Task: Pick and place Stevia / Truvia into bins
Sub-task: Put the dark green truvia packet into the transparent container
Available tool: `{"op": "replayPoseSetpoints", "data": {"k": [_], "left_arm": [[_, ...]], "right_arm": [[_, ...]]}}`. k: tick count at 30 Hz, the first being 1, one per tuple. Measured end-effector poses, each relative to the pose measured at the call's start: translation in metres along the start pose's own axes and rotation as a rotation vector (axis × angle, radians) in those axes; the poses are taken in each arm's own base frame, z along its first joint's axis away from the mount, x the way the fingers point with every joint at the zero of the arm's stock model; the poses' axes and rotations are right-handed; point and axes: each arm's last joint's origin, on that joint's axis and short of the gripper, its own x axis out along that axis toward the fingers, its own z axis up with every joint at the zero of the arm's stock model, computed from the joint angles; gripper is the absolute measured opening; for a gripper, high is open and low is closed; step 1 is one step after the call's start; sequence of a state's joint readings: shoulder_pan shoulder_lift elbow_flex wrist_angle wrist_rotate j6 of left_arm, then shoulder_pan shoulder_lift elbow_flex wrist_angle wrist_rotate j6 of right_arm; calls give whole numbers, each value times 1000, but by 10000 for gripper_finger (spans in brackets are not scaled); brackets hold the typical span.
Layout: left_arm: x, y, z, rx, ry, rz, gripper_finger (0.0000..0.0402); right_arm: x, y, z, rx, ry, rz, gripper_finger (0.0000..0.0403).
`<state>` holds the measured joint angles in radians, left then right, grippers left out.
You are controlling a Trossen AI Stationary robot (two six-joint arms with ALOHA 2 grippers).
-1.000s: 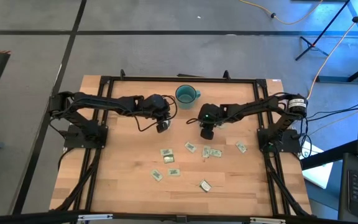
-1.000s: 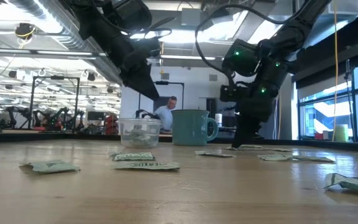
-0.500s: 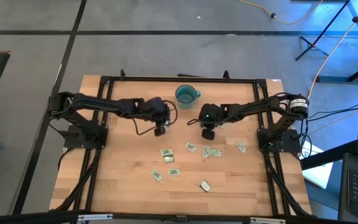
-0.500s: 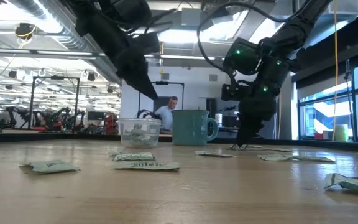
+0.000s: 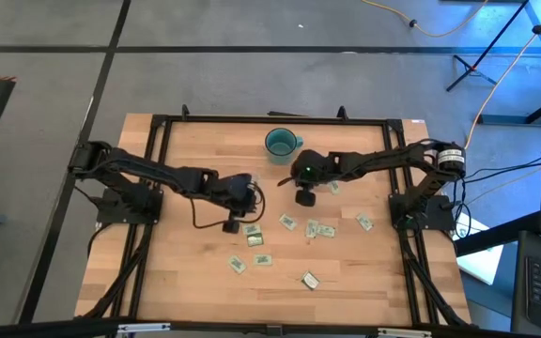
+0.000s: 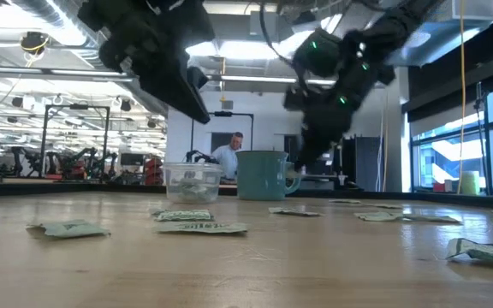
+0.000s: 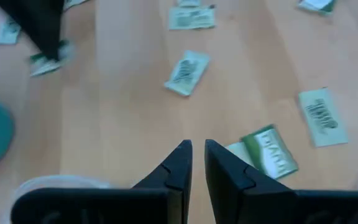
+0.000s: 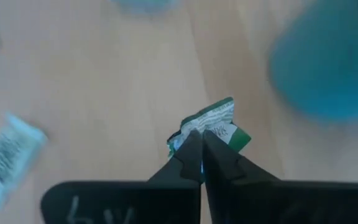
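The right gripper (image 8: 199, 144) pinches a Stevia packet (image 8: 213, 124) near the teal mug (image 5: 281, 143); the left gripper (image 7: 194, 154) hovers empty, fingers slightly parted.

Pale matt wood table (image 5: 186, 272), paper packets (image 5: 321, 229), clear plastic tub (image 6: 193, 182).

You get even, bright light from overhead; ceiling strips glare behind the arms in the low view, leaving them as dark silhouettes. The mug (image 8: 328, 62) is a blue blur, perhaps from motion. The table (image 7: 123, 124) looks soft throughout.
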<state>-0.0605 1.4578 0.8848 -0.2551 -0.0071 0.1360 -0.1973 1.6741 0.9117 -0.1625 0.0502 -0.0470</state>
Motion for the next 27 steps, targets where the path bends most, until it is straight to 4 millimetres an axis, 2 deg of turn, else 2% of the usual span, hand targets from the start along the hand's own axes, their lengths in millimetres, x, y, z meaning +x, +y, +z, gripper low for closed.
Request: {"op": "replayPoseSetpoints", "data": {"k": [7, 12, 20, 24, 27], "left_arm": [[-1, -19, -1, -12, 32, -46, 36], [-2, -30, -7, -58, 100, -70, 36], [-6, -51, -18, -103, 218, -113, 36], [-7, -58, -18, -94, 219, -127, 36], [-7, -60, -18, -92, 218, -129, 36]], "right_arm": [[-19, 17, 52, -127, -220, 21, 5], [-19, 29, 69, -221, -394, 38, 6], [15, 36, 72, -275, -498, 79, 6], [36, 35, 84, -272, -467, 78, 6], [54, 34, 95, -304, -376, 80, 6]]}}
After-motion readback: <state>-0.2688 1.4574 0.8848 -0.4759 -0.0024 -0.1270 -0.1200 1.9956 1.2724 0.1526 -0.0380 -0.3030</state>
